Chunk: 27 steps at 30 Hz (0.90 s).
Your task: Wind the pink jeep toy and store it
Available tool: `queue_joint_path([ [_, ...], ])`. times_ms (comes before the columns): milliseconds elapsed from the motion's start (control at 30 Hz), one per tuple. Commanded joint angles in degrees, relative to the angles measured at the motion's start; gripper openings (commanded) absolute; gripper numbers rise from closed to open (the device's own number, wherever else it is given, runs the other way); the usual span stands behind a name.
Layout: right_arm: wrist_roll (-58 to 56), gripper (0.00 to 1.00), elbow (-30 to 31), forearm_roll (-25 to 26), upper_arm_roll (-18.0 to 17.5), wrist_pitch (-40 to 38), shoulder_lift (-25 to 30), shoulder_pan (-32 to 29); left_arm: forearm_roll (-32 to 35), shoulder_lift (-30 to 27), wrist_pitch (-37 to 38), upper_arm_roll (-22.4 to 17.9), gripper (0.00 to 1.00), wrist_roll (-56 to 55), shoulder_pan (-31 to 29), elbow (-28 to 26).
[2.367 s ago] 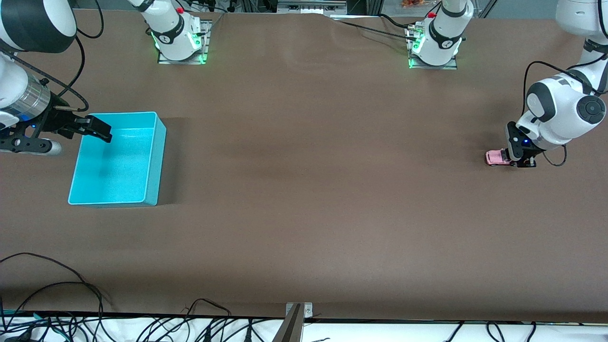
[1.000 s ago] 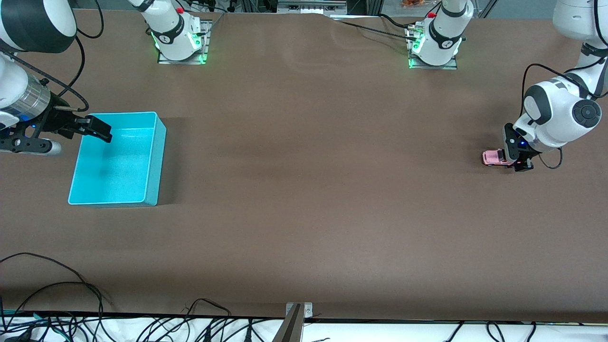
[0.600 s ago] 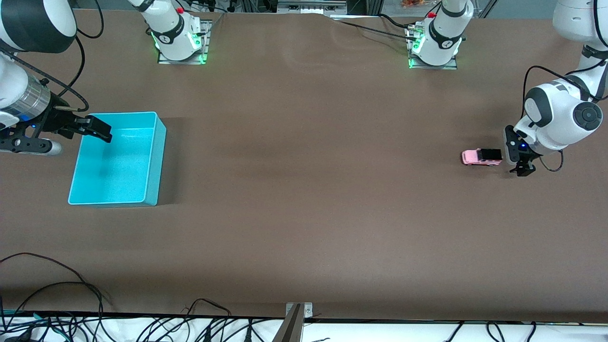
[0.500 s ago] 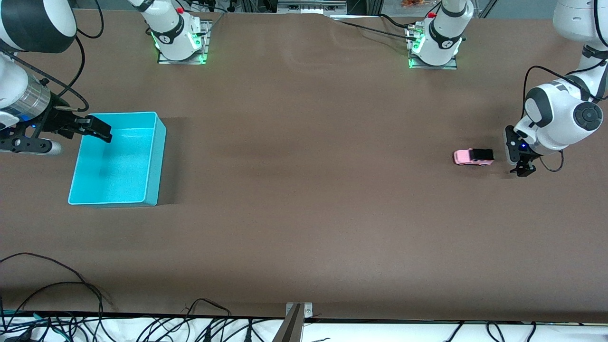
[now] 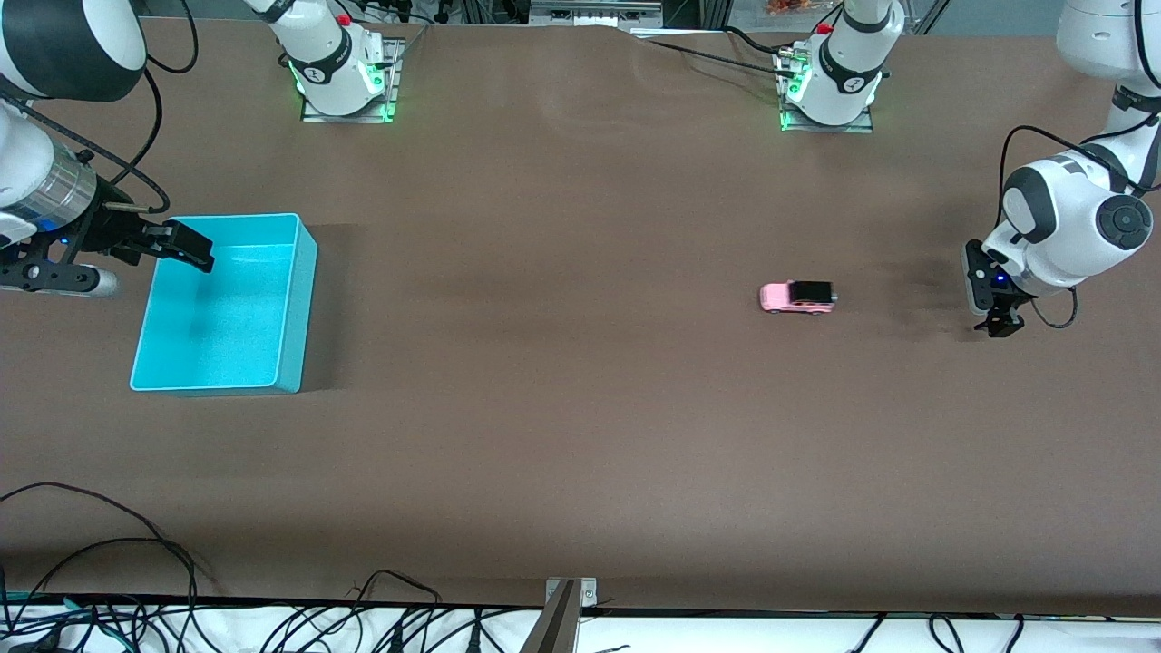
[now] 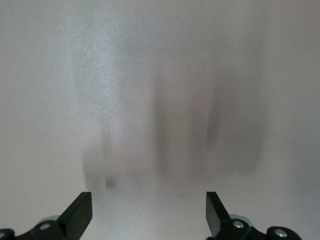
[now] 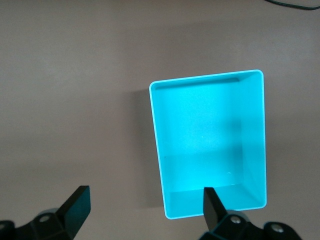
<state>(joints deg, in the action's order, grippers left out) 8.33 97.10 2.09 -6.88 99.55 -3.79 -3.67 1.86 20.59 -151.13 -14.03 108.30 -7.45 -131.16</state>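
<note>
1. Two Franka arms are working over a brown tabletop (image 5: 580, 435), with the pink jeep toy (image 5: 797, 297) sitting on its wheels on the bare surface, toward the left arm's end and apart from both arms.
2. The left end effector (image 5: 991, 308) is hanging low over the tabletop at the left arm's end, well apart from the jeep; its fingers (image 6: 80, 216) are standing wide open with only bare surface between them.
3. The right end effector (image 5: 177, 249) is hovering over the rim of the cyan bin (image 5: 295, 308) at the right arm's end, its fingers (image 7: 212, 205) spread wide and gripping nothing; this arm is waiting.
4. The cyan bin is sitting upright on the tabletop, well apart from the jeep, with no toy showing inside it in the right wrist view.
5. Black cables (image 5: 109, 544) are trailing along the tabletop edge nearest the front camera.
</note>
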Motion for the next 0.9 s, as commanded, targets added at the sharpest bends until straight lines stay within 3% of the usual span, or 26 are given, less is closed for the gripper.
queue_joint_path([
  [0,0.4,1.0,0.0,0.7,-0.2,-0.5,0.3,-0.2,-1.3,-2.9,1.2,-0.1,1.0,-0.1,0.2,0.2],
  [367,0.4,1.0,0.0,0.7,-0.2,-0.5,0.3,-0.2,-1.2,-15.0,4.4,0.3,1.0,-0.1,-1.6,-1.1],
  [867,0.4,1.0,0.0,0.7,-0.2,-0.5,0.3,-0.2,-1.2,-15.3,4.4,0.3,1.0,-0.1,-2.8,-1.1],
])
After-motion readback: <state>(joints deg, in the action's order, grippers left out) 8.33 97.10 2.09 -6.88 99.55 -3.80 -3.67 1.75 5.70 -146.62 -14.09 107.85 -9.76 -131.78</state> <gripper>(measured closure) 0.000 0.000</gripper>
